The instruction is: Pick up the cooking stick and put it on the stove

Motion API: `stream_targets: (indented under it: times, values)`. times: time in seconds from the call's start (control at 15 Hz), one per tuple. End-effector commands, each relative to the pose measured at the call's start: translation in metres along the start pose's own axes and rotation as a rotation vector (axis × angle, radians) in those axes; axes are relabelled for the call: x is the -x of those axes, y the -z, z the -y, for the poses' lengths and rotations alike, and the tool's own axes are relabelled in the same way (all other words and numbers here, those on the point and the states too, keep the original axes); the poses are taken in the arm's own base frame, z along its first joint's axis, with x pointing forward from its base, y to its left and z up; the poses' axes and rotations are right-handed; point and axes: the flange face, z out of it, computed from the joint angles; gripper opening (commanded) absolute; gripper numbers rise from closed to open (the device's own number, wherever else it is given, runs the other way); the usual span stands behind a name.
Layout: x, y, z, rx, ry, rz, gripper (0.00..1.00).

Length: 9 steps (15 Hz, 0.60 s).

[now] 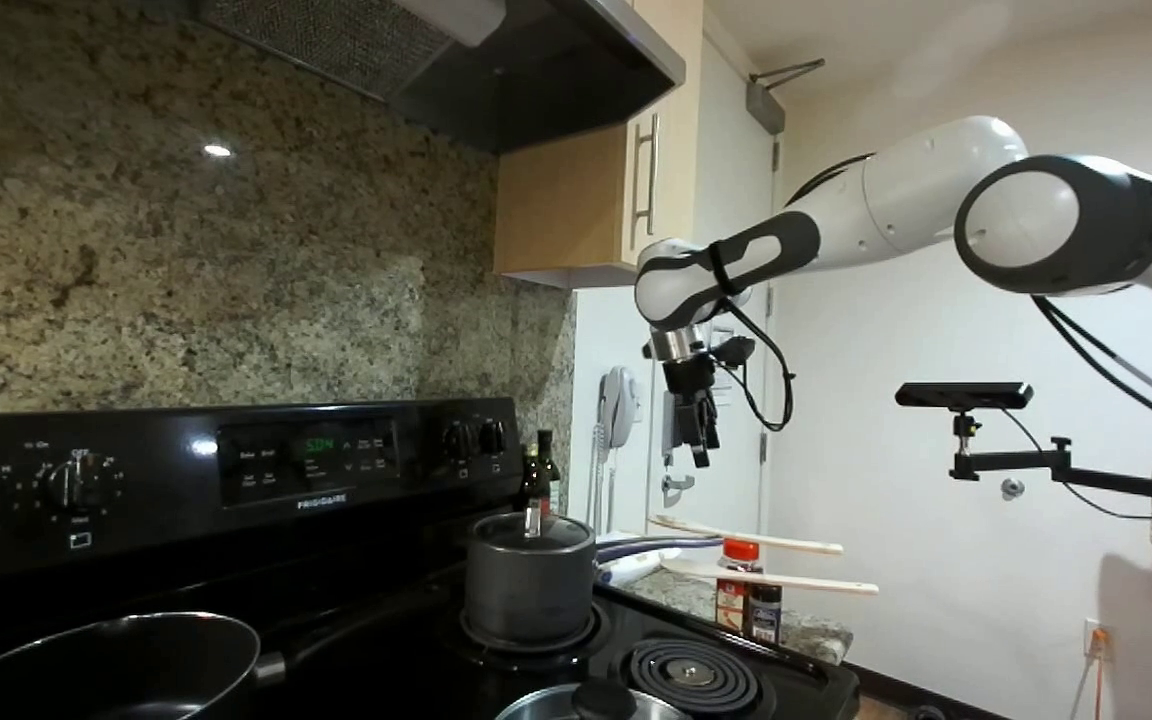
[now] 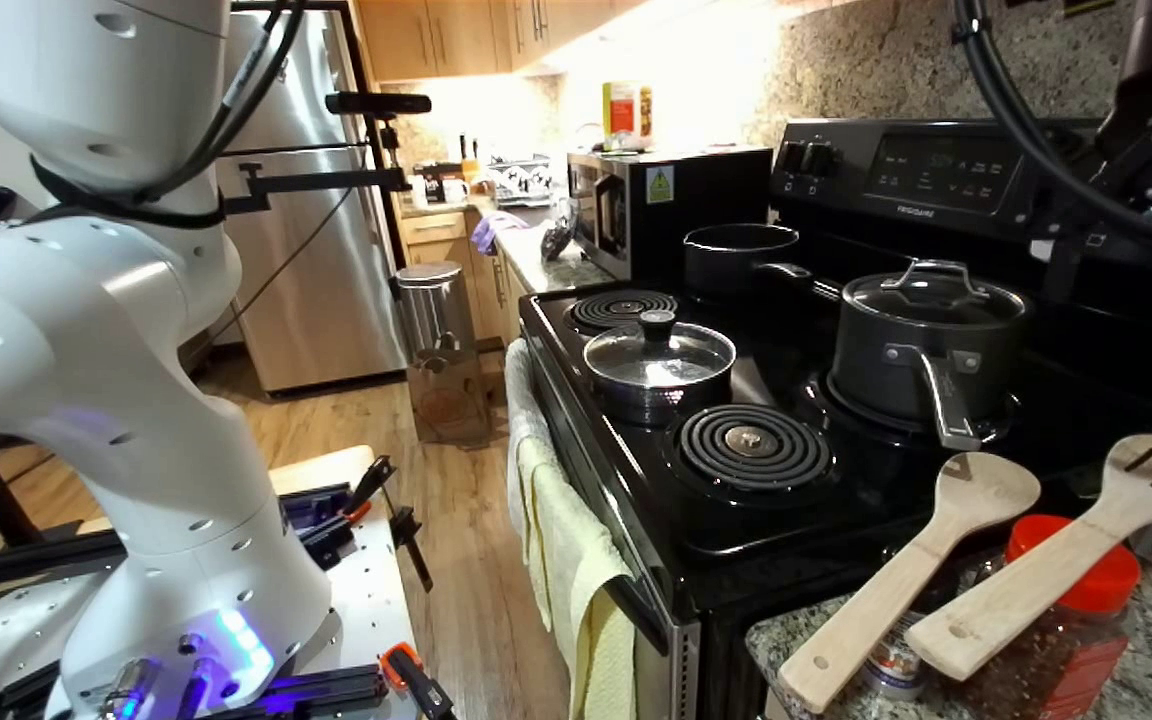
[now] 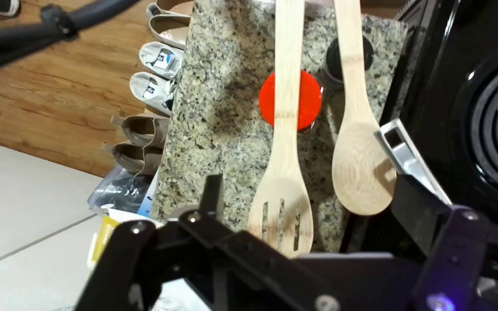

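The cooking stick, light tan with a solid oval head, appears in the wrist view (image 3: 361, 172) and both exterior views (image 1: 786, 578) (image 2: 936, 545). It lies across a black jar lid, its head toward the stove's back and its handle toward the front. A slotted wooden spatula (image 3: 281, 207) lies beside it. My gripper (image 3: 309, 190) is open, with nothing between its fingers. It hangs fingers-down above the two utensils in an exterior view (image 1: 701, 455); its body is only partly seen at the other view's right edge. The black stove (image 2: 726, 545) (image 1: 166, 455) stands beside the granite counter.
A covered grey pot (image 1: 531, 580) (image 2: 921, 350) stands on the back burner; its steel handle (image 3: 409, 155) shows near my finger. A small lidded pan (image 2: 661, 385) and a dark pan (image 1: 106, 665) are on the stove. A red-lidded jar (image 3: 309, 101) supports the slotted spatula. The range hood (image 1: 536, 80) overhangs.
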Motion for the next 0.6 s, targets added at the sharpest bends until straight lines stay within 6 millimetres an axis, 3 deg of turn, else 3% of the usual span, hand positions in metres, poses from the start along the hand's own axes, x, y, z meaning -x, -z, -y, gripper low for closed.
stream_targets:
  times: [0.0,0.27,0.53]
  values:
    - [0.009,-0.016,-0.022,-0.009,0.155,0.089,1.00]
    - [0.018,-0.045,-0.034,-0.081,0.111,0.127,1.00]
    - [0.014,-0.077,-0.026,-0.192,0.084,0.150,1.00]
